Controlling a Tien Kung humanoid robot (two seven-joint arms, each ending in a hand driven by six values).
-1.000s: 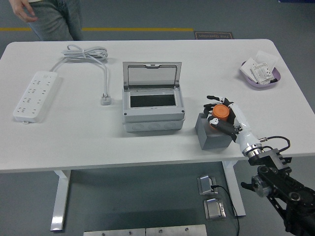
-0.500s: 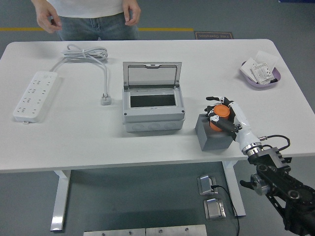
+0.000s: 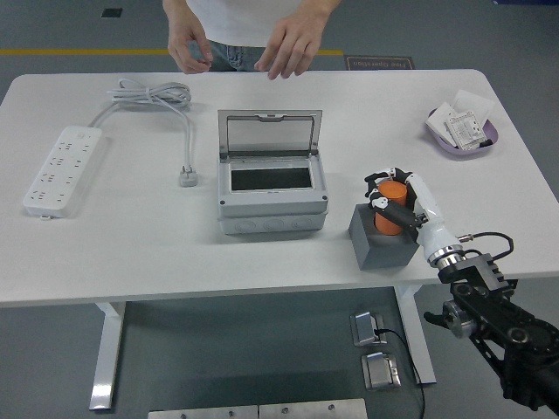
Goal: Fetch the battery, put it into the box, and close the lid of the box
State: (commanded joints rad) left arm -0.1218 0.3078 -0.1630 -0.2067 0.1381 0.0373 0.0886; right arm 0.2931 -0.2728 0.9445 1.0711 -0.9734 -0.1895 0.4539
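Note:
An orange cylindrical battery (image 3: 390,205) stands on a dark grey block near the table's front right. My right hand (image 3: 395,199) has its white and black fingers curled around the battery. A grey box (image 3: 272,188) sits in the table's middle, its lid (image 3: 269,133) standing open and its dark inside showing. My left arm is out of view.
A white power strip (image 3: 62,170) with a coiled cable (image 3: 153,94) lies at the left, its plug (image 3: 188,178) near the box. A purple dish (image 3: 461,131) with packets is at the back right. A person's hands (image 3: 288,45) hover over the table's far edge.
The person has stepped to the middle of the far side, hands now over the table's edge. My right hand has shifted slightly on the battery, which stands more upright.

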